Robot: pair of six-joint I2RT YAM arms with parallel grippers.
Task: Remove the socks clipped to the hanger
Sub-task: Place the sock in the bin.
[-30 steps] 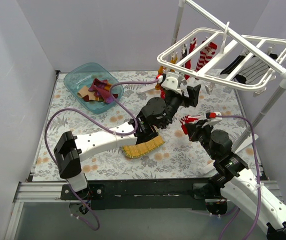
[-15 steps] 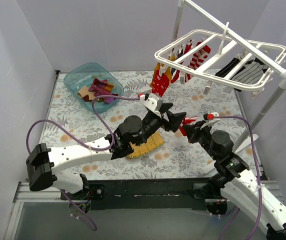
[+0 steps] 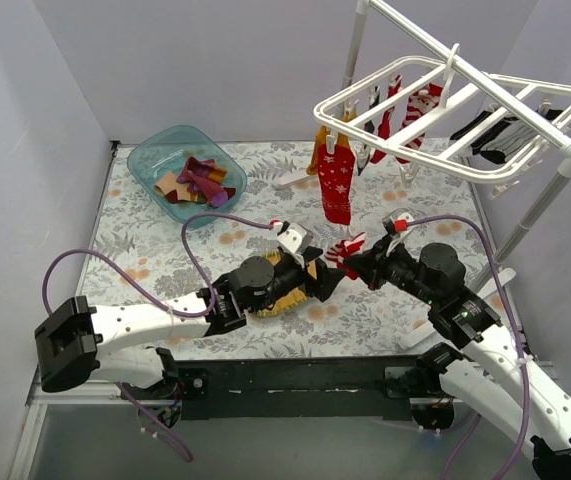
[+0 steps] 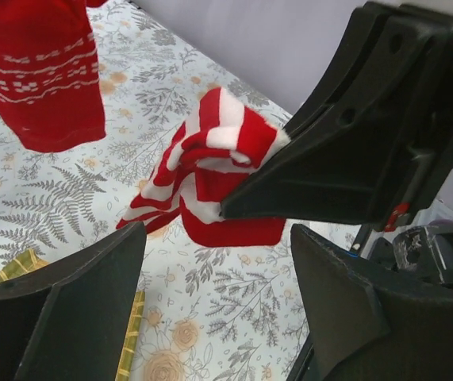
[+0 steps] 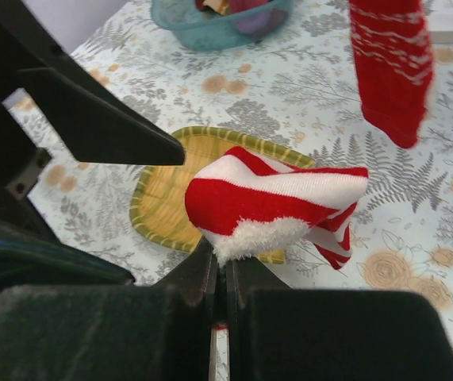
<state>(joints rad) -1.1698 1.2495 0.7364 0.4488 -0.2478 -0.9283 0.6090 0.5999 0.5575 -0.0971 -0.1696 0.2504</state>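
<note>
Seemingly handover, mid-frame: right gripper (image 3: 356, 261) pinches soft red-and-white striped sock (image 3: 346, 247); close your spread left gripper (image 3: 327, 279) round it.

- Top view: high at 6 o'clock, looking down toward 12 o'clock, whole table (image 3: 135, 250) in frame.
- Wrist views: close, facing each other, sharing the striped sock (image 4: 210, 151).

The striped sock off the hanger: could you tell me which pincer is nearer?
Right. The right pincer grips the striped sock; the left pincer is open, just short.
</note>
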